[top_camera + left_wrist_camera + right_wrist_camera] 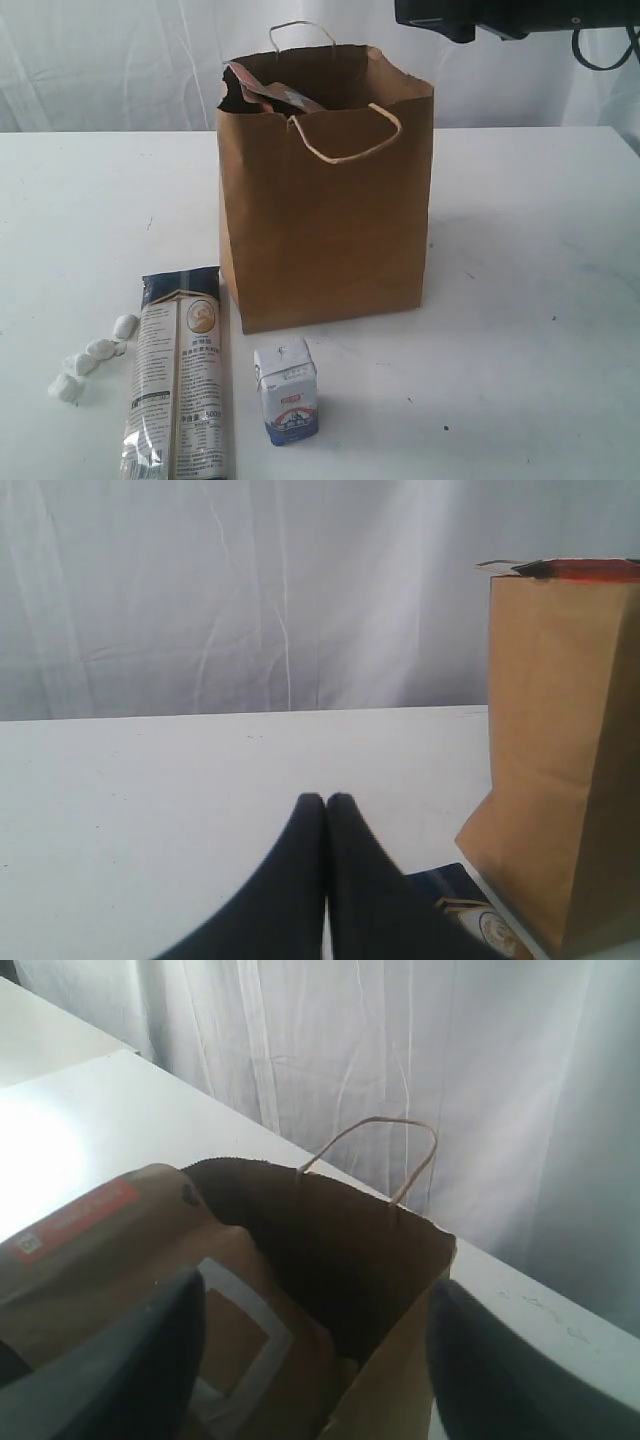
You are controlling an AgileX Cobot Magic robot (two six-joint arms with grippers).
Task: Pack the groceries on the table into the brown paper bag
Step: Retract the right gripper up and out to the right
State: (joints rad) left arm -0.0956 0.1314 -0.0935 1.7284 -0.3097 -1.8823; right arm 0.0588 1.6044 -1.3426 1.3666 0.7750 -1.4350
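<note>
The brown paper bag (325,220) stands upright mid-table, its mouth open. An orange-labelled brown pouch (262,92) leans inside it, its top poking above the rim. My right gripper (315,1355) hovers over the bag's mouth (400,1222), open, with the pouch (150,1260) below, beside one finger. On the table lie the long noodle packet (180,375), the white-blue carton (287,390) and white wrapped sweets (92,355). My left gripper (326,802) is shut and empty, well above the table beside the bag (565,750) and the noodle packet (468,908).
The right arm (470,15) shows only as a dark shape at the top of the exterior view. A white curtain (110,60) hangs behind the table. Bare white tabletop (540,300) spreads to the right of the bag.
</note>
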